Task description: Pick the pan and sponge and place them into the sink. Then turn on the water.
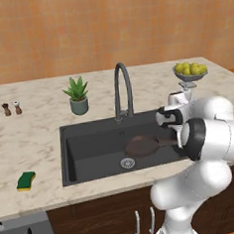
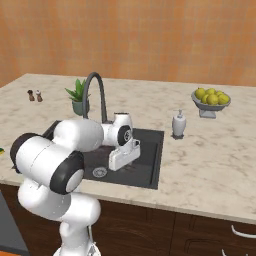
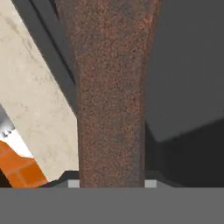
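The dark brownish pan (image 1: 140,145) sits low inside the dark grey sink (image 1: 88,163), just above the round drain (image 1: 127,163). Its straight handle (image 3: 111,96) runs right into my gripper (image 1: 171,136), which is shut on it. In the hand view the rusty-brown handle stands between my two fingertips (image 3: 73,183). From the right, my hand (image 2: 119,164) reaches down into the sink (image 2: 152,155), and the arm hides the pan. The green-and-yellow sponge (image 1: 26,181) lies on the counter left of the basin. No water is in view at the arched faucet (image 1: 122,88).
A potted plant (image 1: 78,96) stands behind the sink's left corner. Two small shakers (image 1: 12,108) are at far left. A bowl of yellow fruit (image 2: 211,100) and a white soap dispenser (image 2: 179,124) stand on the counter to the right.
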